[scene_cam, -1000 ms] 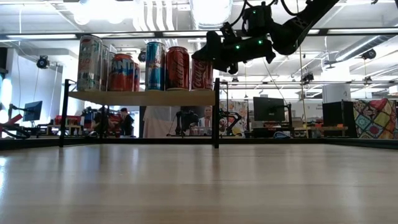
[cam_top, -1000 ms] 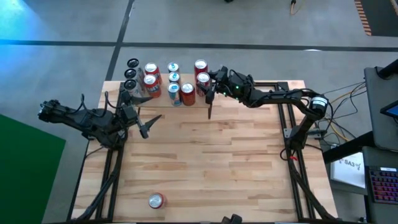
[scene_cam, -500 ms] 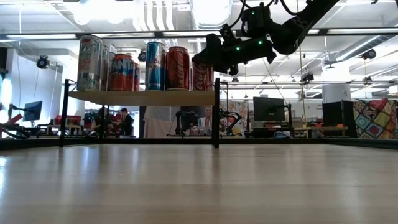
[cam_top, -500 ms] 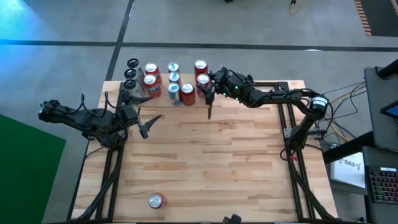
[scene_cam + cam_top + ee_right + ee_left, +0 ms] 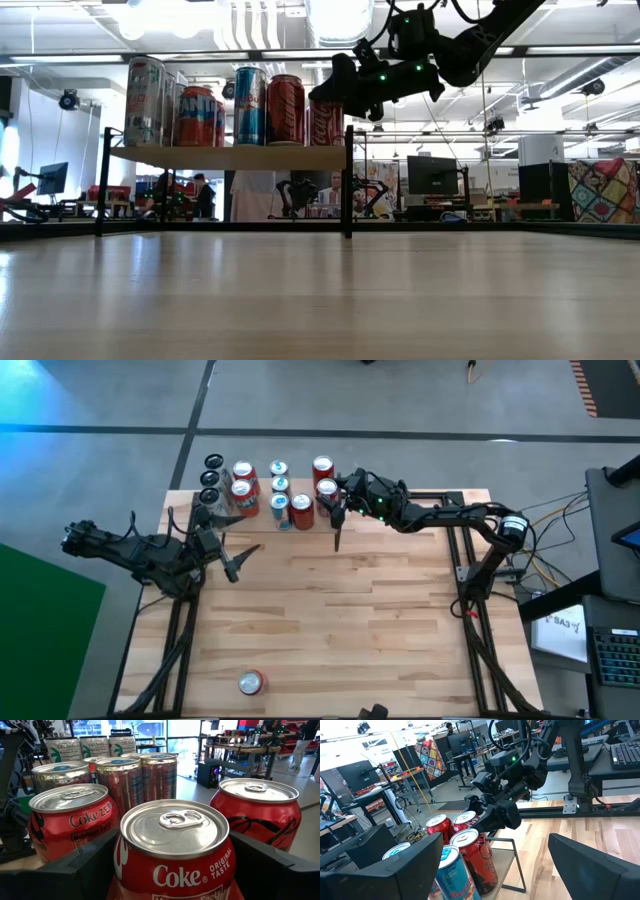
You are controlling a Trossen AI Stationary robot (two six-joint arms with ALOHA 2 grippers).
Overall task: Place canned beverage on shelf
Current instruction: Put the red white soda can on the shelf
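**My right jaws straddle a Coke can on the shelf**

My right gripper stands spread wide, one finger on either side of the red Coke can at the right end of the shelf. My right wrist camera shows the can's silver top and pull tab between my fingers, but not whether the pads press its sides, so I cannot tell if I grip it. The can stands upright on the board. Just beside it that view shows a Coke Zero can and another red can, with taller cans behind.

From table height, my gripper hangs level with the cans at the shelf's right upright, hiding part of the can.

From above, the shelf sits at the table's far edge, crowded with cans. Only this view shows one more red can standing upright near the front edge of the table, well apart.

My left gripper waits open over the table's left side, near the shelf.
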